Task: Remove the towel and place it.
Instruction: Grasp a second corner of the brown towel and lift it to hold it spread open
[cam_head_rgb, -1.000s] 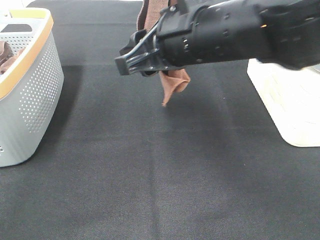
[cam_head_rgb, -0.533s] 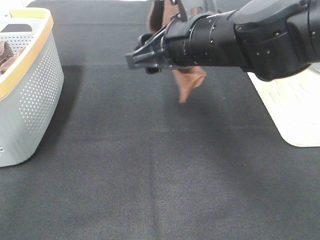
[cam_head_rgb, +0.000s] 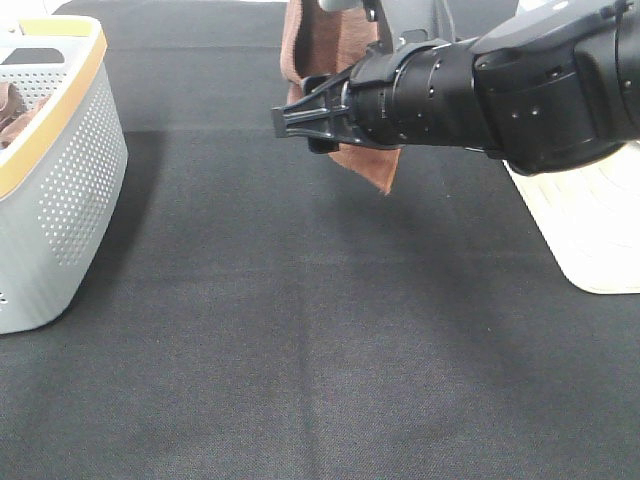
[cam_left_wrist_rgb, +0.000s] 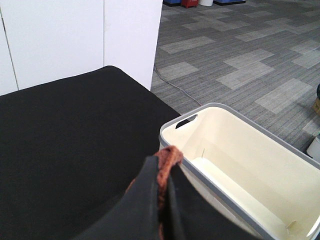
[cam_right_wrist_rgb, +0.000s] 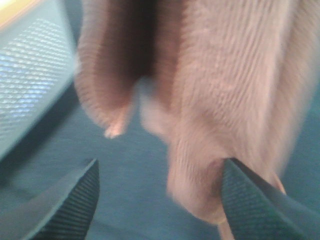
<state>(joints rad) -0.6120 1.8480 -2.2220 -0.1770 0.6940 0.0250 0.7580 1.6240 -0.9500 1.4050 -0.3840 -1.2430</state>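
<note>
The reddish-brown towel (cam_head_rgb: 318, 52) hangs in the air over the far middle of the black table. Its lower corner (cam_head_rgb: 380, 172) dangles below my right arm. My left gripper (cam_left_wrist_rgb: 162, 167) is shut on the towel's top edge (cam_left_wrist_rgb: 170, 154) and holds it up; in the high view it is almost out of frame at the top. My right gripper (cam_head_rgb: 300, 120) is open and level in front of the hanging towel. In the right wrist view the blurred towel (cam_right_wrist_rgb: 200, 100) hangs just beyond the spread fingers (cam_right_wrist_rgb: 65, 200).
A grey perforated basket with an orange rim (cam_head_rgb: 60, 180) stands at the left edge, with a bunched brown cloth (cam_head_rgb: 12, 110) inside. An empty cream basket (cam_head_rgb: 590, 220) stands at the right and also shows in the left wrist view (cam_left_wrist_rgb: 240, 165). Black cloth covers the table (cam_head_rgb: 300, 350).
My right arm has drawn back to the right and its gripper tip moved right. The hanging towel shifted right with it and its lower corner swung.
</note>
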